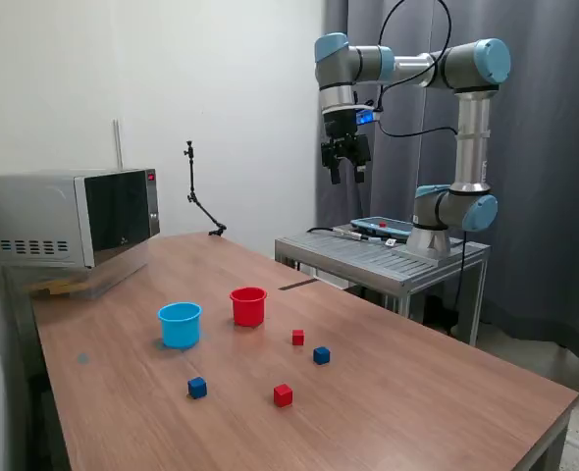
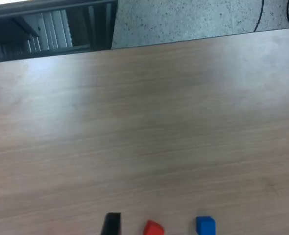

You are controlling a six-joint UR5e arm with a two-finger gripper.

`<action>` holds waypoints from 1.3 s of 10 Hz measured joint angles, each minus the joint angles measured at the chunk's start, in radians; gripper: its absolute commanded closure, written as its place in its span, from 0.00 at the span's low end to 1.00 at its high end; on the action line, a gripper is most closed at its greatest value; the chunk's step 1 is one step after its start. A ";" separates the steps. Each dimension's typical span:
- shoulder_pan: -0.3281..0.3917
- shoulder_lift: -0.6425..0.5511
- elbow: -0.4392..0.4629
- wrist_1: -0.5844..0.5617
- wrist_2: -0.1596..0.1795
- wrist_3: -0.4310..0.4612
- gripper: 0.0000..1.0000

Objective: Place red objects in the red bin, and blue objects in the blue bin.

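- Standing at the exterior view's far left, a silver microwave [image 1: 74,218] sits at about 10 o'clock on the wooden table [image 1: 437,383].
- The blue bin [image 1: 180,324] rests upright near the table's middle, with the red bin [image 1: 248,306] just beside it toward 2 o'clock; the two are apart, not touching.
- One dark blue cube [image 1: 197,388] lies at about 5 o'clock from the blue bin, alone on the wood.
- A red cube [image 1: 283,394] sits at roughly 5 o'clock from the red bin, nearer the front edge.
- A second red cube [image 1: 297,337] lies at about 4 o'clock from the red bin, and the second blue cube [image 1: 321,355] lies near it at 4 o'clock, apart from it.
- All four cubes are outside the bins.
- The gripper [image 1: 346,173] hangs high above the table at about 1 o'clock from the red bin, fingers spread and holding nothing.
- The arm's base stands on a metal stand [image 1: 383,257] at the exterior view's right, in front of a dark curtain [image 1: 550,147].
- In the wrist view, a red cube [image 2: 154,228] and a blue cube [image 2: 205,225] show at the picture's edge beside a dark fingertip [image 2: 112,224].
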 measured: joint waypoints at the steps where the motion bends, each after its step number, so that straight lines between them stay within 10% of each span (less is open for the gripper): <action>1: 0.000 0.000 0.000 0.000 0.000 0.000 0.00; 13: 0.045 0.205 -0.073 -0.062 0.004 0.145 0.00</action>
